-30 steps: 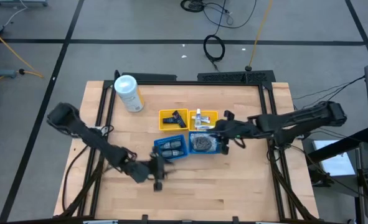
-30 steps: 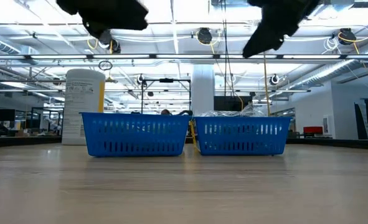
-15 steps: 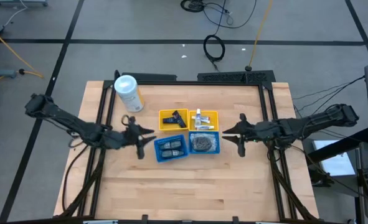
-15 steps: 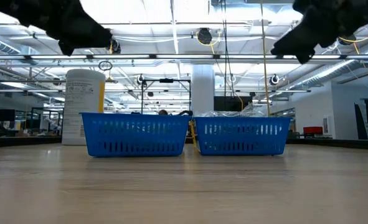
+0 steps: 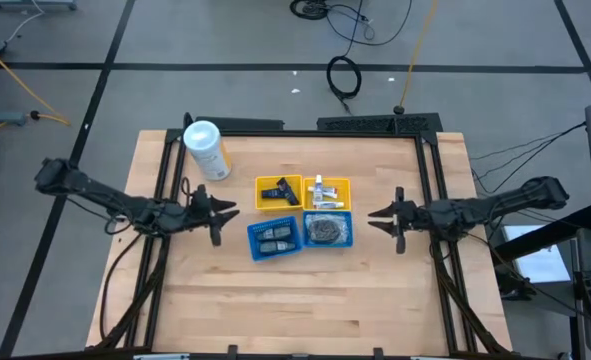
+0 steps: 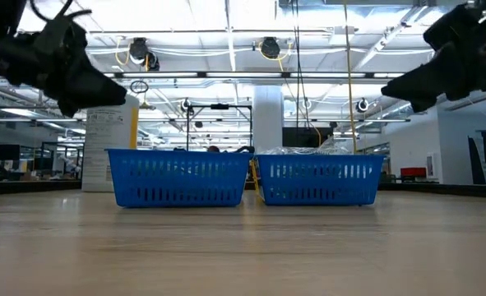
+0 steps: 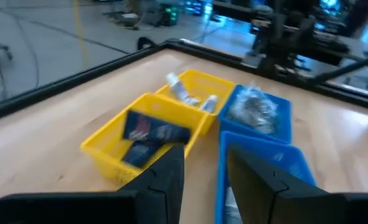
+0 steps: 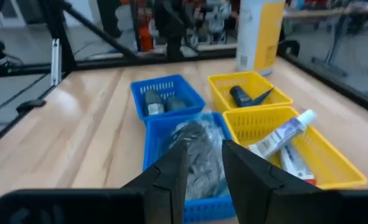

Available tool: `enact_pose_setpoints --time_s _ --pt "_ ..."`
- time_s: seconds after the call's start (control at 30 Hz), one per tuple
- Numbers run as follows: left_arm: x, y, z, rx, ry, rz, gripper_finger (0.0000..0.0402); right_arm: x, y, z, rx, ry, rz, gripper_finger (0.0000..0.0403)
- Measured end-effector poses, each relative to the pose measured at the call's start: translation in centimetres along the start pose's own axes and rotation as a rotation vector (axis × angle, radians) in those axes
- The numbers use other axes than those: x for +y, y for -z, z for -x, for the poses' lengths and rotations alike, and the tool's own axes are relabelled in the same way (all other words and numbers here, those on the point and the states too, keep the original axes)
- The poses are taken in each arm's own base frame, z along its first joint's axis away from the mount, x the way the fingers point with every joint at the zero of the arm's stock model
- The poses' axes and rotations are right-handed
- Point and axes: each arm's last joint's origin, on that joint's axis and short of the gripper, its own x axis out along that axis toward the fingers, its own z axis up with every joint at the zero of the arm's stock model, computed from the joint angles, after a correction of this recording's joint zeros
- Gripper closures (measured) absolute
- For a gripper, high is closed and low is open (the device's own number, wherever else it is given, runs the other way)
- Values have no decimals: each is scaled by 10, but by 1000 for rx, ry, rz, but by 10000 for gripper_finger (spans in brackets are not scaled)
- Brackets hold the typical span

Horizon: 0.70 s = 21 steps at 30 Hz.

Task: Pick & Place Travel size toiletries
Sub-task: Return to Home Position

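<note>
The toiletries lie sorted in four small trays at the table's middle: black pieces in the left yellow tray (image 5: 278, 191), white tubes in the right yellow tray (image 5: 327, 189), dark packets in the left blue tray (image 5: 274, 238), and grey clear-wrapped pieces in the right blue tray (image 5: 327, 229). My left gripper (image 5: 220, 217) hovers left of the trays, pointing at them, open by a narrow gap and empty. My right gripper (image 5: 385, 220) hovers to their right, also narrowly open and empty. Both wrist views show the trays beyond the fingers (image 7: 168, 180) (image 8: 171, 177).
A tall white canister with a yellow label (image 5: 206, 150) stands near the far left corner, behind my left gripper. Bare wooden tabletop (image 5: 305, 300) stretches from the trays to the near edge. A black frame (image 5: 430, 150) borders the table.
My left gripper has swung from the table's near middle, in front of the blue trays, toward the left and far side, ending left of the trays. My right gripper has drawn back from over the right blue tray toward the table's right edge. The trays kept still.
</note>
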Motion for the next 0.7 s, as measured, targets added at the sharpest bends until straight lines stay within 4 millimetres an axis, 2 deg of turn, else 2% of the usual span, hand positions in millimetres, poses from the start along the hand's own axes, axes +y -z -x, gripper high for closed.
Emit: enact_pose_setpoints --time_s 0.23,0.33,0.53,0.7 --pt "14 21 7 -45 11 62 279 0 18 10 -98 -41 62 310" --pt "18 29 10 -67 18 78 279 0 15 13 -138 -53 95 310" --pt "20 42 11 51 13 64 279 0 13 16 -162 -63 110 310" --pt "22 45 11 85 2 137 279 1 15 16 -160 -88 126 310"
